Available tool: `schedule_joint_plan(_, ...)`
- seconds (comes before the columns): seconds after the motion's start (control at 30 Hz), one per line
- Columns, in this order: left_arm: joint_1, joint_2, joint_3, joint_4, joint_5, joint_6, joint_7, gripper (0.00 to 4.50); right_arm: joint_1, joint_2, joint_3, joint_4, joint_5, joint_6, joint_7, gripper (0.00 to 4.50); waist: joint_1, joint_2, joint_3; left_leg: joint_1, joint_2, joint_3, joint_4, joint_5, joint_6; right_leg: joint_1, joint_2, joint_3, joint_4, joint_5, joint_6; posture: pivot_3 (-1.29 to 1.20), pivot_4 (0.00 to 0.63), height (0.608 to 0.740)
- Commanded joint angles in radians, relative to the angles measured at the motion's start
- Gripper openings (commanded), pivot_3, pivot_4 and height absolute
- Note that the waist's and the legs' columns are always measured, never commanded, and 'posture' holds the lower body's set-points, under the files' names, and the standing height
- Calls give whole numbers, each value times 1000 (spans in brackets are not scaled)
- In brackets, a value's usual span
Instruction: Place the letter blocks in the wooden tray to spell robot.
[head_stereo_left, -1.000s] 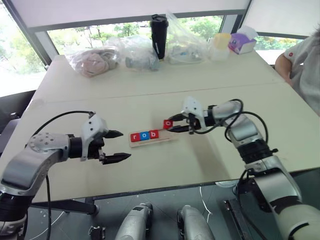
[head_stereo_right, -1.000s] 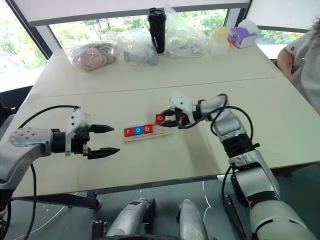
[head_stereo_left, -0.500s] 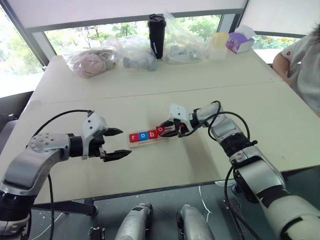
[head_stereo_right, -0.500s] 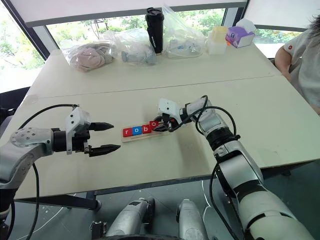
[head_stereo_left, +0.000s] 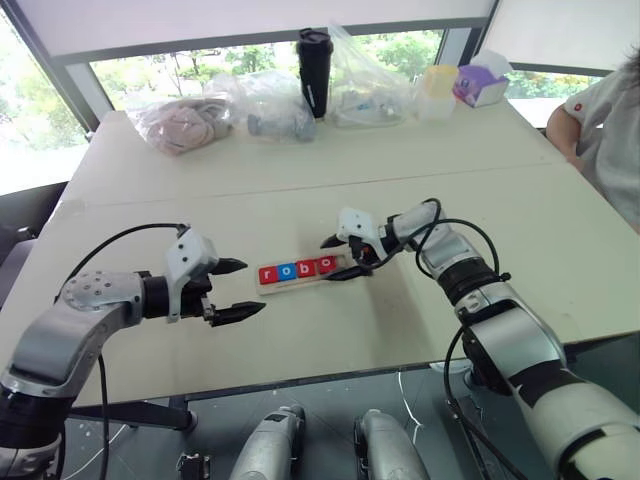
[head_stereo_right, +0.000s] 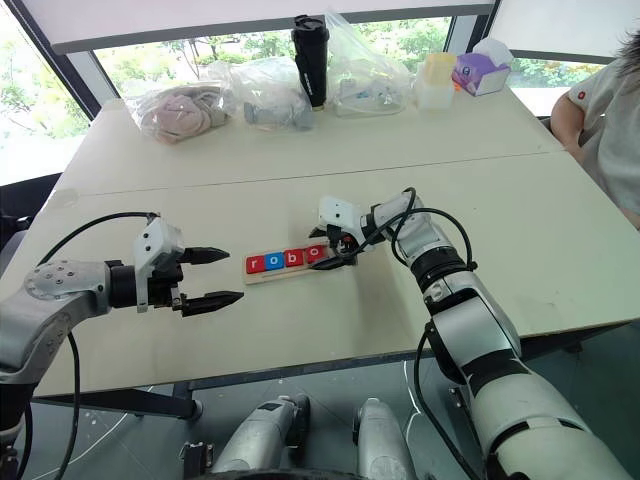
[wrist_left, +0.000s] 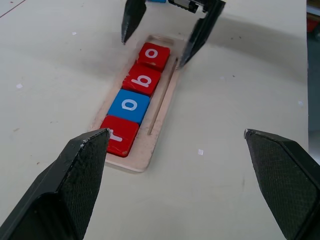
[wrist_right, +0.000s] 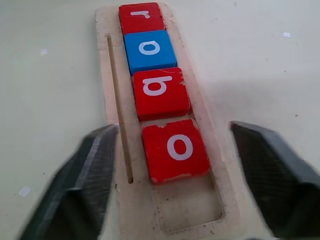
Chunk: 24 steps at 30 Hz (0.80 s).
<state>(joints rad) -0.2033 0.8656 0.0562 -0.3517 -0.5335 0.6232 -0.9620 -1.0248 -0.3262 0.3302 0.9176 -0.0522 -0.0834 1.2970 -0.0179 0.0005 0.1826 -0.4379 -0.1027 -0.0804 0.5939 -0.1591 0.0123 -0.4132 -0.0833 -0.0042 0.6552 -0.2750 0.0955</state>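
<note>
Red and blue letter blocks (wrist_right: 156, 90) are lying in the wooden tray (wrist_right: 106, 80) — four, reading r-o-b-o; the right gripper (head_stereo_left: 340, 256) is straddling the last one, released, while the left gripper (head_stereo_left: 235, 290) is gaping nearby.

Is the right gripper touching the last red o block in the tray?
Apart. The right wrist view shows the right gripper open, with bare tray between each finger and the red o block.

The pale wooden tray (wrist_right: 109, 20) carries four letter blocks (wrist_right: 161, 94): red, blue, red, red, each with a white lowercase letter. The table (head_stereo_left: 330, 170) is cream. Both claws, left (head_stereo_left: 236, 291) and right (head_stereo_left: 338, 258), have black fingers.
</note>
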Motion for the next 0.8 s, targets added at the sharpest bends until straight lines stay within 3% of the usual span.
schedule_joint_plan(0.03, -9, 6, 24, -17, -4, -6, -2, 4500, -25, 0, -45, -35, 30, -15, 9, 4474, 0, 0, 0, 0, 0, 0, 0, 0, 0, 0, 0, 0, 0, 0, 0, 0, 150, 740)
schedule_joint_plan(0.23, -20, -1, 30, -22, -12, 2, 8, 4500, -58, -47, -150, -48, 60, 8, -104, 4474, 2, 0, 0, 0, 0, 0, 0, 0, 0, 0, 0, 0, 0, 0, 0, 0, 150, 740)
schedule_joint_plan(0.4, -52, -33, 73, -57, -88, 48, 39, 4500, -63, -112, -273, -32, 51, 116, -441, 4474, 6, 0, 0, 0, 0, 0, 0, 0, 0, 0, 0, 0, 0, 0, 0, 0, 150, 740)
schedule_joint_plan(0.57, -116, -75, 116, -86, -189, 120, 91, 4500, 70, -151, -387, -200, 109, 342, -578, 4474, 5, 0, 0, 0, 0, -1, -1, 0, 0, 0, -1, 0, 0, 0, 0, 0, 150, 740)
schedule_joint_plan(0.8, -180, -92, 73, -54, -188, 131, 98, 4500, 275, -148, -408, -458, 142, 552, -643, 4474, -5, 1, 0, 0, 0, 1, 0, 2, 2, 0, -1, 1, 0, 0, 0, 0, 150, 740)
